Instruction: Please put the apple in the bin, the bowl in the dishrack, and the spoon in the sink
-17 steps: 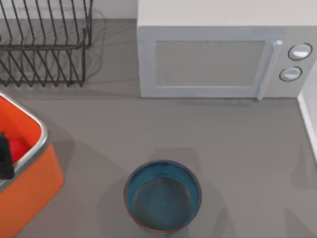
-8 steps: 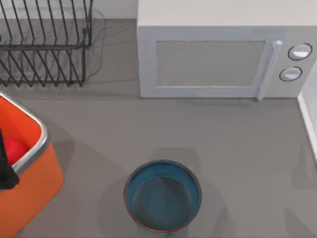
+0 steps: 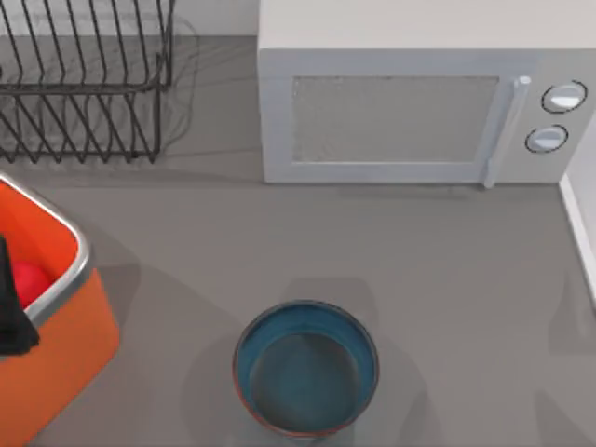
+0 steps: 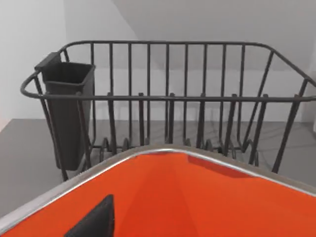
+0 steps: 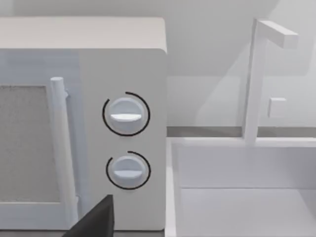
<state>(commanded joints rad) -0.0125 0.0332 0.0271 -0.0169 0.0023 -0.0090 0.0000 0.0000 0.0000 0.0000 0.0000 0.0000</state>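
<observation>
The red apple [image 3: 30,279] lies inside the orange bin [image 3: 65,345] at the table's left edge. My left gripper [image 3: 11,312] hovers over the bin just beside the apple, open and holding nothing; one dark finger [image 4: 94,221] shows above the bin's orange inside [image 4: 197,197]. The teal-blue bowl [image 3: 305,368] stands upright at the front centre, untouched. At the back left is the black wire dishrack [image 3: 84,84] [image 4: 168,98]. The white sink [image 5: 242,197] lies at the far right. A finger [image 5: 94,221] of my parked, open right gripper faces it. The spoon is out of view.
A white microwave [image 3: 410,102] fills the back centre and right, its door handle [image 5: 58,143] and two knobs facing forward. A dark utensil cup [image 4: 66,113] hangs on the dishrack's end. A white faucet [image 5: 254,79] rises behind the sink. Grey countertop surrounds the bowl.
My left gripper has shifted slightly toward the front edge over the bin. The apple stays resting in the bin. The bowl and right arm have not moved.
</observation>
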